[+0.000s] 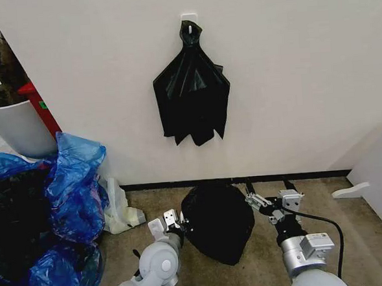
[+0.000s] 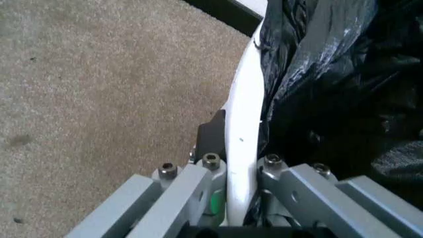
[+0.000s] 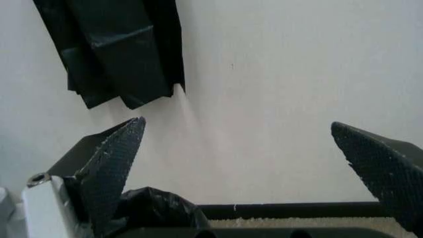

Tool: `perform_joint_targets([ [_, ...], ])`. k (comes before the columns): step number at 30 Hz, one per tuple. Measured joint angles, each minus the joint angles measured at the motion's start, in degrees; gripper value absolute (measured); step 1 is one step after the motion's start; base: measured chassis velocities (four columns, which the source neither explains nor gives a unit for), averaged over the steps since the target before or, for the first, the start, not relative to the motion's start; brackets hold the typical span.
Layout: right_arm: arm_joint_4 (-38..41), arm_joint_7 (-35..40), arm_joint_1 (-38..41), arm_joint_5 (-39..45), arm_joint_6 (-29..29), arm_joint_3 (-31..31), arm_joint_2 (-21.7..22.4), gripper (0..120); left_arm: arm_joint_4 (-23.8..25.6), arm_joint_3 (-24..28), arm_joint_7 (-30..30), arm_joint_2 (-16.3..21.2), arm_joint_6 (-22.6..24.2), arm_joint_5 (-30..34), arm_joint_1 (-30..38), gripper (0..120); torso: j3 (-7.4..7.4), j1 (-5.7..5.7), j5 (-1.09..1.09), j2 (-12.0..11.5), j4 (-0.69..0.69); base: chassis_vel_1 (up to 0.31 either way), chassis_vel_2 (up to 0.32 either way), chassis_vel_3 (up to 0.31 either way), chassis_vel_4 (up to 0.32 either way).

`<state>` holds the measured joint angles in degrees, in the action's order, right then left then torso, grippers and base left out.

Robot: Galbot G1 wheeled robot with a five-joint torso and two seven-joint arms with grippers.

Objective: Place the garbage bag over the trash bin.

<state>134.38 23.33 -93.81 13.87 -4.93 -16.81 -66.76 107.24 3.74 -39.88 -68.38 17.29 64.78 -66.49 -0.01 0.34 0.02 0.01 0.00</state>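
Head view: the garbage bag (image 1: 217,222) drapes the bin on the carpet (image 1: 366,242), between both grippers. Left wrist view: the left gripper (image 2: 241,166) is clamped on the bin (image 2: 243,119) rim beside the bag. Right wrist view: the right gripper (image 3: 244,148) stands apart, facing the wall (image 3: 297,74).

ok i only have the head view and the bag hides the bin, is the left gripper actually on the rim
observer: yes, the left wrist view shows the left gripper closed on the white rim of the trash bin, with the garbage bag on the inner side.
operator: is the rim covered there
observer: no, its outer side is bare white at that spot.
operator: and the right one
observer: the right gripper is wide open with nothing between its fingers, facing the wall.
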Motion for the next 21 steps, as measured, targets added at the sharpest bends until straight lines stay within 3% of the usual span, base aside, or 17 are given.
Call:
perform_joint_targets([
  [8, 0.5, 0.1, -0.4, 0.2, -0.1, 0.0, 0.0, 100, 0.9, 0.0, 1.0, 0.1, 0.8, -0.6, -0.4, 30, 0.01, 0.0, -0.02, 0.0, -0.02, 0.0, 0.0, 0.0, 0.0],
  [21, 1.2, 0.4, -0.8, 0.4, -0.2, 0.1, -0.2, 100, 7.5, -1.5, 3.2, 3.1, 0.4, -3.3, -3.0, 77, 0.01, 0.01, -0.03, 0.0, -0.02, 0.0, 0.0, 0.0, 0.0],
])
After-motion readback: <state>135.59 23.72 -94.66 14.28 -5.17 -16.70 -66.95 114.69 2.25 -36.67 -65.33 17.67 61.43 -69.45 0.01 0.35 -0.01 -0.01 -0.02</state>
